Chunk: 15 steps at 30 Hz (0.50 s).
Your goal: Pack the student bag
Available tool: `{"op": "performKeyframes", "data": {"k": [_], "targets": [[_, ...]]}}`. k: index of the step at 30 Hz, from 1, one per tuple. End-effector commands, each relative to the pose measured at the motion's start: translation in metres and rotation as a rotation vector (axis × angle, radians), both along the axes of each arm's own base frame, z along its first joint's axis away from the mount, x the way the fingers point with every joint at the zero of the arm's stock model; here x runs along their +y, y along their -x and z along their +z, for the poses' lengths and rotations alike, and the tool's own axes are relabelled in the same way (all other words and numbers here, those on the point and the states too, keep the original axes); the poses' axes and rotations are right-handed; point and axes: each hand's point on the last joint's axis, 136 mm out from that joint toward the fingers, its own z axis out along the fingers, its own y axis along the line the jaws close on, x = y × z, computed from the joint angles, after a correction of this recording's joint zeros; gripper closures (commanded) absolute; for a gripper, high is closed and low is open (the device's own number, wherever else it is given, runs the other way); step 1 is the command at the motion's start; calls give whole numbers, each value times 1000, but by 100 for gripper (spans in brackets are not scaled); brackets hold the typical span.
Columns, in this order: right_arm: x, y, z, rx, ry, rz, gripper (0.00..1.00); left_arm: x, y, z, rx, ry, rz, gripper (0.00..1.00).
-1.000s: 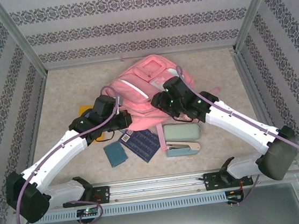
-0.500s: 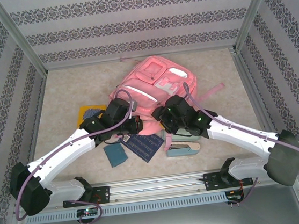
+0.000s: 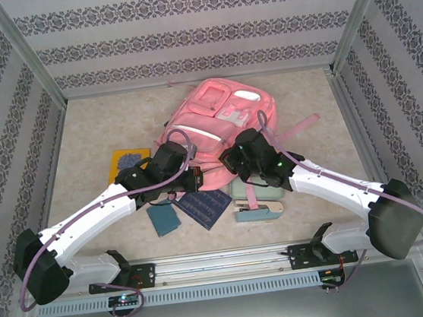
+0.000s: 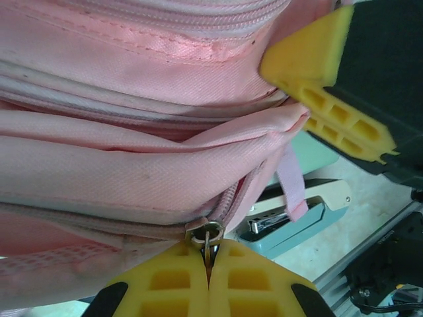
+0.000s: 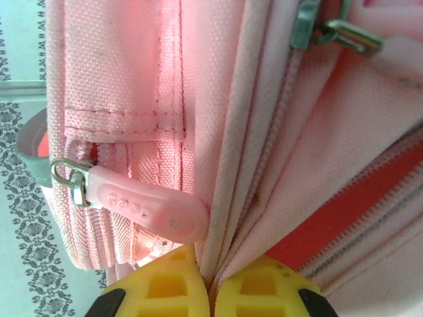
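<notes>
Left tool (image 4: 210,267): jaws were fully closed, pads meeting, with the metal zip pull (image 4: 210,236) of the student bag (image 4: 132,165) pinched between the tips. In the overhead view this tool sat at the bag's near-left edge.

Right tool (image 5: 210,281): jaws were closed together on a fold of the bag's pink fabric, beside an open zip seam, with no gap between the pads. A pink rubber zip tab (image 5: 149,210) on a metal clip lay against the bag's panel just left of that fold, outside the grip. In the left wrist view, one yellow finger (image 4: 317,66) of the right tool stood at the gathered corner of the fabric. Overhead, this tool was at the bag's near-right edge.

The student bag lay at the middle of the bench (image 3: 94,133), towards the back, front pockets upward, its near edge held by both tools. One pink strap (image 3: 303,126) trailed to the right across the bench.

Other items noted on the bench, nearer than the bag:
- A stapler (image 3: 260,213) lay near the right arm.
- A pale green case (image 3: 240,191) lay just behind the stapler, partly under the right arm.
- A dark blue patterned booklet (image 3: 205,205) lay between the arms.
- A small teal booklet (image 3: 163,219) lay to the left of the patterned one.
- A yellow flat item (image 3: 129,160) lay partly under the left arm; its nature could not be determined
</notes>
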Motion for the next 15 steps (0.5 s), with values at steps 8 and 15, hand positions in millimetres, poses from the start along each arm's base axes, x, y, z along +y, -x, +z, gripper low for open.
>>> {"op": "performKeyframes", "data": {"k": [8, 15], "targets": [[-31, -15, 18, -123, 117, 98, 100, 25, -5, 7, -65, -48, 10, 100], [-44, -19, 31, -174, 146, 174, 100, 48, -16, -11, -26, -64, 68, 100]]}}
